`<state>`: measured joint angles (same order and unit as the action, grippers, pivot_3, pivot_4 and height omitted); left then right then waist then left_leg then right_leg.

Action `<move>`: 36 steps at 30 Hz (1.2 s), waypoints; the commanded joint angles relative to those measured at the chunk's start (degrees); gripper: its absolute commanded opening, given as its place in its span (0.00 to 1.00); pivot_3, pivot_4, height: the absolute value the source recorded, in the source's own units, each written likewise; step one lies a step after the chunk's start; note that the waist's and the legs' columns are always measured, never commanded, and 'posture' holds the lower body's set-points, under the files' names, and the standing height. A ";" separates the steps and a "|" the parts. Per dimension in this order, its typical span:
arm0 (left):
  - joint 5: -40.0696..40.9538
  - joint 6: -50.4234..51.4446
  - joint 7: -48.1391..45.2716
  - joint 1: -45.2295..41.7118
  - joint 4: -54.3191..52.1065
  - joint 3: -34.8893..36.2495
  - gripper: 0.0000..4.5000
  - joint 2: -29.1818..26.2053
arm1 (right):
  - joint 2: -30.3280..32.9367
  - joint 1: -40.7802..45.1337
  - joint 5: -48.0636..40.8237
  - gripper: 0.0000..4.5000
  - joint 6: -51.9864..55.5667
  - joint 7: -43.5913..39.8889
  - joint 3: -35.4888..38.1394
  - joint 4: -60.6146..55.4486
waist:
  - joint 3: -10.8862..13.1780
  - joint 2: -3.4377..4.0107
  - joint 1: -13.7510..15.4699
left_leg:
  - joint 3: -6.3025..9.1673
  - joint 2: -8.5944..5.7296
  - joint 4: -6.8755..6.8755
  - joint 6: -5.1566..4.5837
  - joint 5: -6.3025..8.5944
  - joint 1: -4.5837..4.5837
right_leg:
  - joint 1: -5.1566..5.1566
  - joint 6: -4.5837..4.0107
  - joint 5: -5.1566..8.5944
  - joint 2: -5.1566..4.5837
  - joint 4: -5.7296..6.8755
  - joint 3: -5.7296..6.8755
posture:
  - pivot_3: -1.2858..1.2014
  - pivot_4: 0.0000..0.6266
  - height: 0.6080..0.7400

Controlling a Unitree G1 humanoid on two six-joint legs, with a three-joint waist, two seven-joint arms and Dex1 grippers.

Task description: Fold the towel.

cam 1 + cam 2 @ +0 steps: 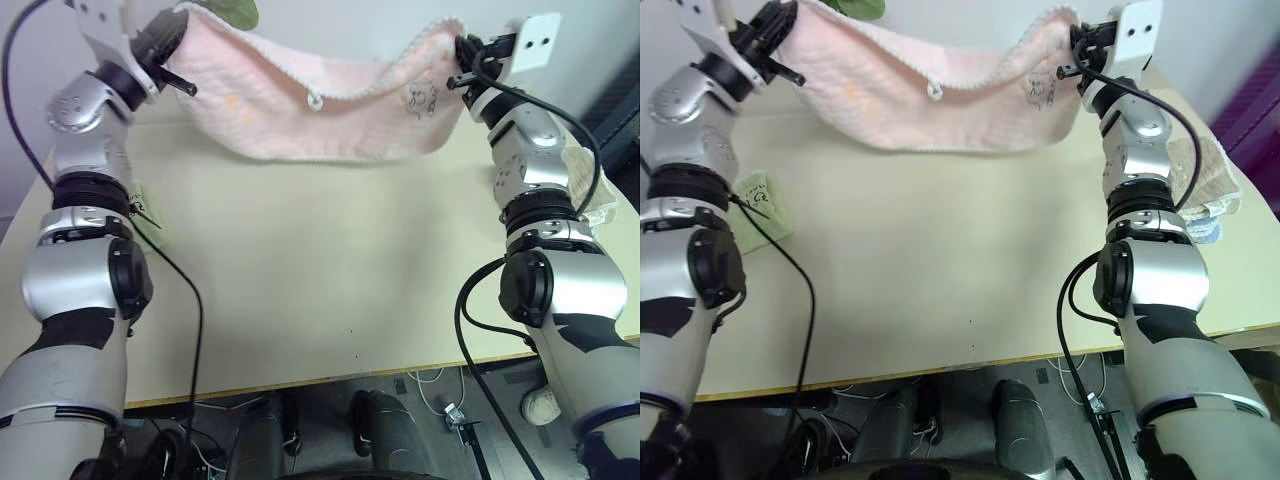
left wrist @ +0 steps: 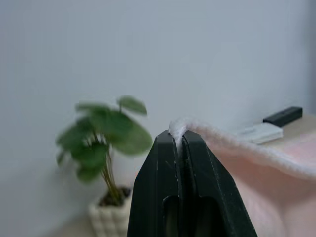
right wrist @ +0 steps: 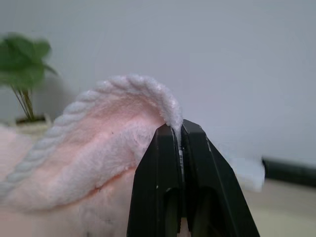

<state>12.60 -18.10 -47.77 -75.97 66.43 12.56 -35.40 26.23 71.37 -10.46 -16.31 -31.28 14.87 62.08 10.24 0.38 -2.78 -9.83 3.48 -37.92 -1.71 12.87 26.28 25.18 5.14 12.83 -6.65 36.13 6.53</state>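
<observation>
The table (image 1: pixel 330 290) fills the middle of the head view, its bare top giving room to lay cloth flat. Across the upper part of the frame the towel (image 1: pixel 320 110) hangs in a sagging arc, probably lifted clear to be spread or doubled. The left gripper (image 2: pixel 179 136) at upper left and the right gripper (image 3: pixel 177 127) at upper right are each clamped tight on a whitish edge. A small green cloth (image 1: pixel 762 205) at mid-left carries a dark mark, unreadable. The towel's embroidered mark (image 1: pixel 419 99) shows no legible writing.
</observation>
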 commanded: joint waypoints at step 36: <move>11.28 15.45 -30.47 43.08 -40.08 0.77 0.00 -6.83 | 20.03 -51.22 16.08 0.88 -9.81 -19.72 -17.54 -52.48 | 0.00 -0.05 0.69 | 0.32 0.12 -0.20 -0.17 0.16 -0.77 | -0.67 -0.03 0.02 -0.16 0.02 -0.05 | 0.52 0.24 1.00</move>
<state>22.83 -2.78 -78.50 -32.87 28.38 12.21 -41.16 45.25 20.34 4.50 -24.15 -51.53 -2.58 11.21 10.25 0.33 -2.09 -9.52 3.60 -38.12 -1.88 13.03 25.51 24.51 5.11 12.85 -6.81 36.15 6.48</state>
